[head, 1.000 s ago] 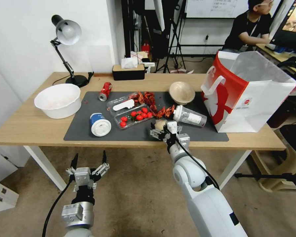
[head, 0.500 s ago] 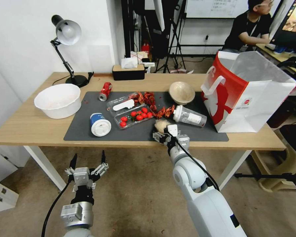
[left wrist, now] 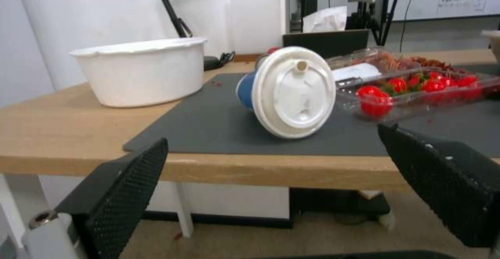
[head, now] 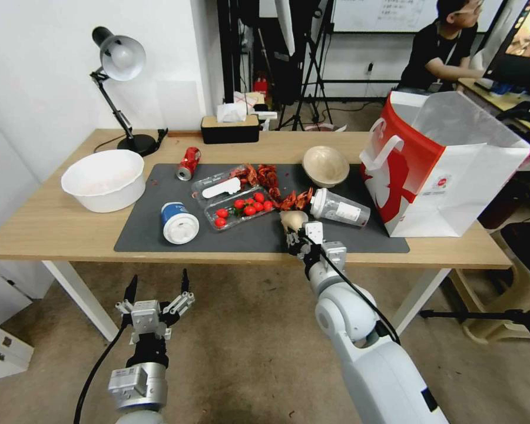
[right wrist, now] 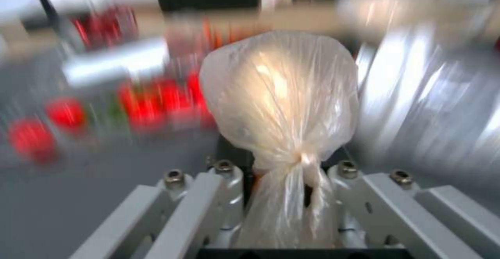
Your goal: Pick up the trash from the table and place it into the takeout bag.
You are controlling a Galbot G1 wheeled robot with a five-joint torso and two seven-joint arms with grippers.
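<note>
The head view looks forward and down from above onto the whole surface (head: 59, 227). The left wrist view sits low, level with the surface's near edge, facing the paper cup (left wrist: 289, 91) close up. The right wrist view looks along its pincer (right wrist: 284, 181), very near the plastic-wrapped ball (right wrist: 281, 99). Head and left wrist views share the cup (head: 179, 222).

Looked like an office lab: tripods (head: 312, 70), whiteboard (head: 388, 15), monitor (head: 527, 41), desk lamp (head: 121, 76) on the bench (head: 53, 224).
</note>
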